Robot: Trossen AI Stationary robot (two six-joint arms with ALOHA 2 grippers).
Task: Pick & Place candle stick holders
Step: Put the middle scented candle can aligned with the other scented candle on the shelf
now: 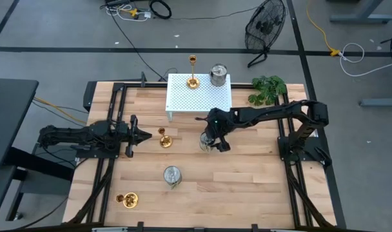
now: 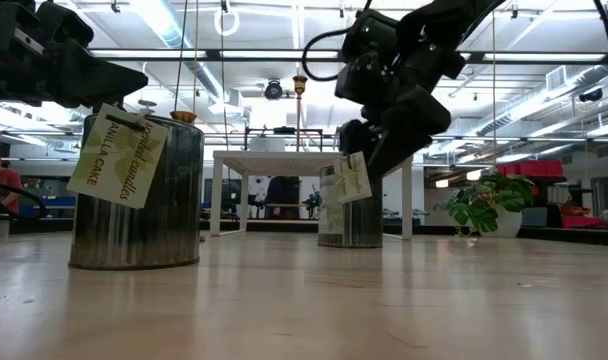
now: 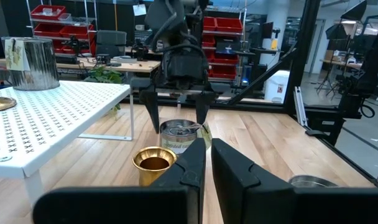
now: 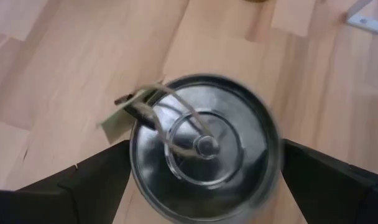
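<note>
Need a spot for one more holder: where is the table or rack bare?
Bare: the table right of the front silver holder, and the white rack's front half. Crowded: mid-table, between the gold holder and the right claw.

In the right wrist view, the silver holder was blurred and its lower rim cut off. In the high view, the right gripper hid most of that holder.

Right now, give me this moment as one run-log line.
right gripper: open, straddling silver holder on table | left gripper: shut, empty, beside gold holder | white rack: two holders
</note>
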